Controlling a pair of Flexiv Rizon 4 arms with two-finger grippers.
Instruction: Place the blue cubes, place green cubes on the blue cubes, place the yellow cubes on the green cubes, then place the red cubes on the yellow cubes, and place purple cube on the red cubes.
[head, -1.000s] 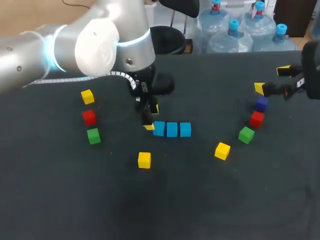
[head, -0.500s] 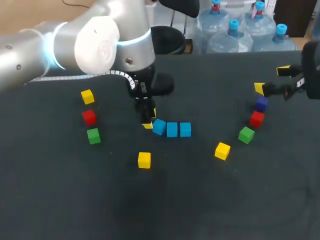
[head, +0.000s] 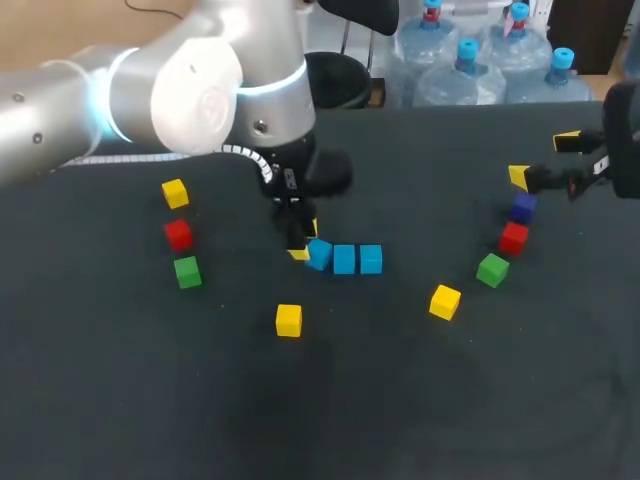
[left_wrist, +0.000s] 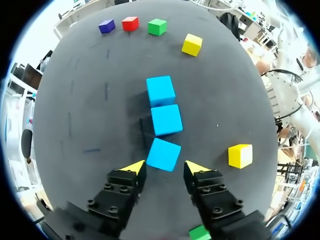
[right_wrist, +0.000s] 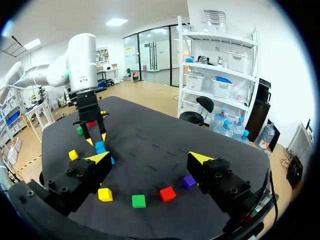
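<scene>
Matte black tabletop (head: 400, 400), three blue cubes (left_wrist: 166, 120), end cube (left_wrist: 162, 152) skewed before spread left tool (left_wrist: 164, 167), right tool (right_wrist: 150, 157) wide.

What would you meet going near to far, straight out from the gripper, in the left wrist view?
Tilted blue cube, second blue cube, third blue cube, green cube.

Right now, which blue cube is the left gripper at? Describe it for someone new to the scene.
In the middle of the black table lies a row of three blue cubes. Take the end cube nearest the left gripper, just ahead of its open fingers. Its two neighbours sit square in line; this one is twisted askew.
</scene>
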